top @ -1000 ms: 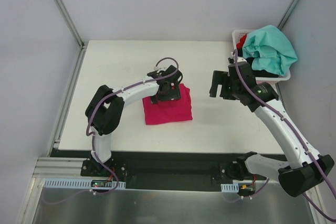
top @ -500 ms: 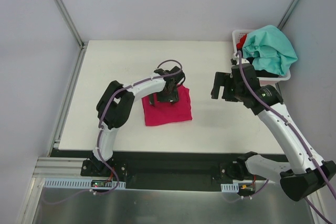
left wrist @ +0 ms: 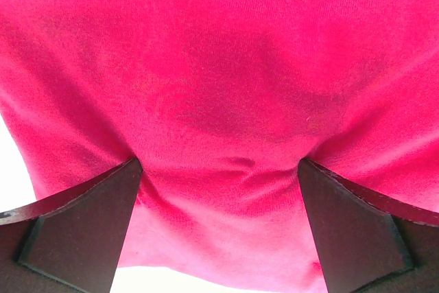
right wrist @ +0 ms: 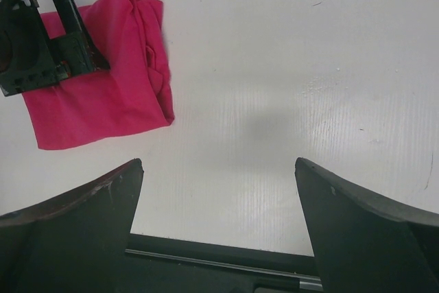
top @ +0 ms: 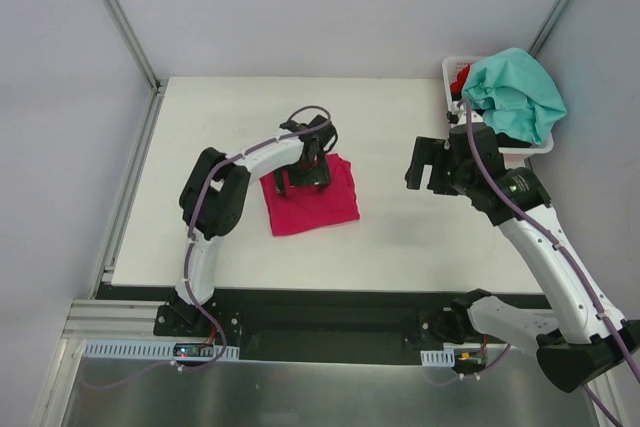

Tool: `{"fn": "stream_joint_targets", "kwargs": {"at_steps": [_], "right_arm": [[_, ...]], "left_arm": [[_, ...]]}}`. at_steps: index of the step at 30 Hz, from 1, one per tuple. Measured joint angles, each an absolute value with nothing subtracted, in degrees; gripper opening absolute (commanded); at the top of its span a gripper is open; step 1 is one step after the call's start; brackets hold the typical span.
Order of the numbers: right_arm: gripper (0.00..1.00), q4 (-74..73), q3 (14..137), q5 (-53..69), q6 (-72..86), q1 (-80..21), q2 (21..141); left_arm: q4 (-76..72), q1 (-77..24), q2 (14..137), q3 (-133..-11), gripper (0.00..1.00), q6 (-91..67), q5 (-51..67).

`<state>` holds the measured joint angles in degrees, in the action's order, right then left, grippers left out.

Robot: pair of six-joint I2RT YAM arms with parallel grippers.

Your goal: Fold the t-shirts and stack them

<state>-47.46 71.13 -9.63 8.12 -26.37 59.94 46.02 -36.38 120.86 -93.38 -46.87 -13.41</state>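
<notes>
A magenta-pink t-shirt point(top: 318, 205) lies folded into a rough square near the middle of the white table point(top: 230, 117). My left gripper point(top: 301, 181) is open and set down on the shirt's far-left part. In the left wrist view the pink cloth point(left wrist: 219, 66) fills the frame and puckers between the spread fingers point(left wrist: 82, 231). My right gripper point(top: 425, 165) hangs open over bare table to the right of the shirt, holding nothing. Its wrist view shows the folded shirt point(right wrist: 110, 101) at the upper left. A teal t-shirt point(top: 515, 92) and a red one point(top: 460, 77) sit in the basket.
The white plastic basket point(top: 449, 69) stands at the table's back right corner, heaped with cloth, close behind my right arm. Grey walls and metal frame posts enclose the table. A black rail point(right wrist: 226, 265) runs along the near edge.
My left gripper has slid slightly left across the pink shirt, and the shirt has shifted and turned slightly with it. My right arm has barely moved.
</notes>
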Motion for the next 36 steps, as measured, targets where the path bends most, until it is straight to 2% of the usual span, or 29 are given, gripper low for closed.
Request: {"fn": "stream_joint_targets", "kwargs": {"at_steps": [8,23,36], "right_arm": [[0.96,-47.77,71.16,-9.63,7.79,-26.37,59.94],[0.96,-48.99,71.79,-8.10,5.80,-25.87,60.27],[0.96,-49.91,71.35,-5.32,4.86,-25.71,61.45]], "left_arm": [[45.80,-28.12,122.37,-95.39,0.98,-44.18,-10.63],[46.57,-16.47,134.21,-115.15,0.99,-35.64,-9.39],[40.99,-6.85,136.25,-124.60,0.99,-27.92,-14.13]]}}
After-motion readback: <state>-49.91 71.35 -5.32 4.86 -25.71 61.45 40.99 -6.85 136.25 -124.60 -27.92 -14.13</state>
